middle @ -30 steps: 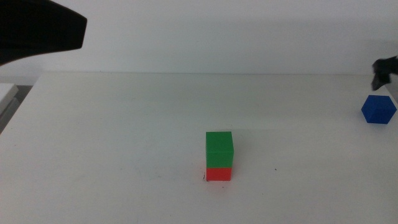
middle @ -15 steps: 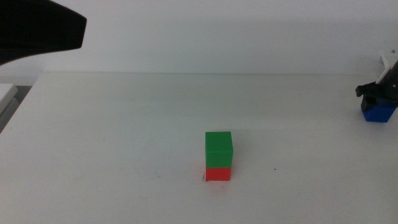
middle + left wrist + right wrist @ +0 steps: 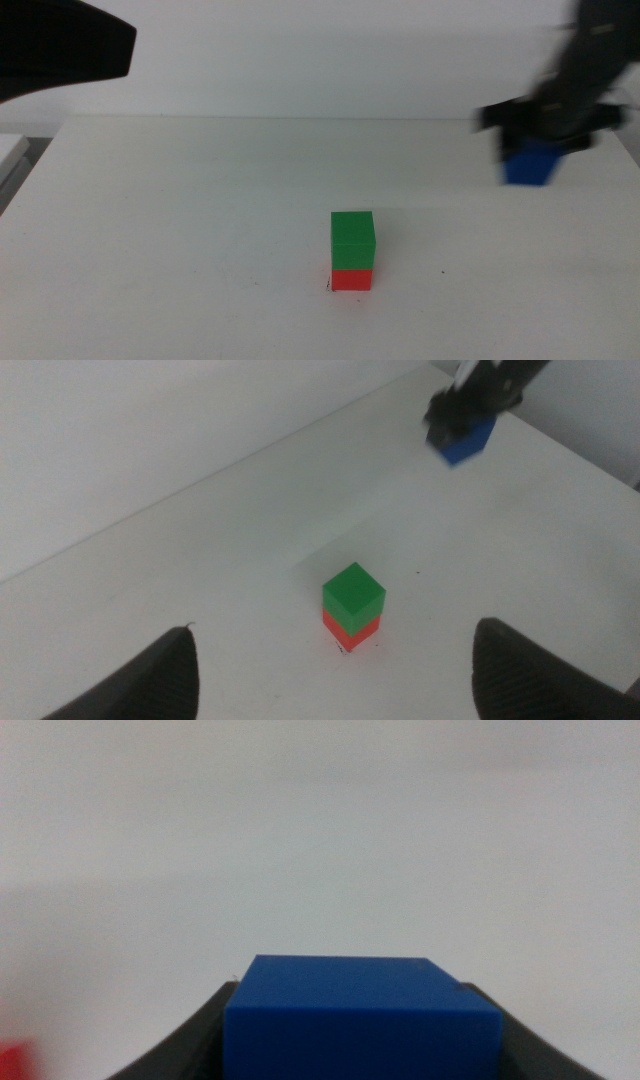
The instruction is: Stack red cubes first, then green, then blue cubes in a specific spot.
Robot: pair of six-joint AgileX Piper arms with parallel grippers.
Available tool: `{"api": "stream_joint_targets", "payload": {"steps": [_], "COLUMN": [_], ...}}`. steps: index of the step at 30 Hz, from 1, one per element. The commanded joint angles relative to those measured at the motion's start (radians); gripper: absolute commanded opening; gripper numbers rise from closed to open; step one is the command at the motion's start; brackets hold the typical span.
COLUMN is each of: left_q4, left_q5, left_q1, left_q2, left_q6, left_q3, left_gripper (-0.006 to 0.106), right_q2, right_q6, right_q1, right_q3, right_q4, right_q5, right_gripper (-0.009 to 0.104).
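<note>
Between the right end effector [image 3: 535, 150] jaws sits the blue cube [image 3: 531, 166].

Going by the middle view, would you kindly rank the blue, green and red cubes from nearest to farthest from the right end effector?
1. Blue cube: held in the right end effector, lifted at the table's right side.
2. Green cube: top of the stack at table centre.
3. Red cube: directly beneath the green one, marginally farther.

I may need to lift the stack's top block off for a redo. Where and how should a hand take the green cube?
Grip the green cube by two opposite vertical faces, coming straight down from above. It sits squarely atop the red cube with open table all around, so a top-down pinch clears everything.
</note>
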Motion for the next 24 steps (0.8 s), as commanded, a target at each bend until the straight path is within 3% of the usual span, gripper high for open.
{"api": "stream_joint_targets", "payload": {"steps": [1, 6, 11, 18, 24], "left_q4": [0.009, 0.009, 0.009, 0.009, 0.009], "left_q5": [-0.012, -0.012, -0.012, -0.014, -0.014], "left_q1": [0.000, 0.000, 0.000, 0.000, 0.000], "left_q2": [0.000, 0.000, 0.000, 0.000, 0.000], "left_q6": [0.000, 0.000, 0.000, 0.000, 0.000], "left_q3": [-0.004, -0.004, -0.004, -0.004, -0.004], "left_gripper": [0.094, 0.094, 0.094, 0.094, 0.094], "right_q2": [-0.015, 0.027, 0.073, 0.124, 0.172], "right_q6": [0.158, 0.296, 0.343, 0.398, 0.423], "right_q1": [0.147, 0.368, 0.484, 0.513, 0.513], "right_q3": [0.006, -0.007, -0.084, -0.206, -0.229], "right_q4": [-0.084, -0.043, -0.093, -0.109, -0.071], "right_q5": [0.053, 0.001, 0.034, 0.105, 0.107], "right_gripper": [-0.002, -0.002, -0.002, -0.002, -0.002]}}
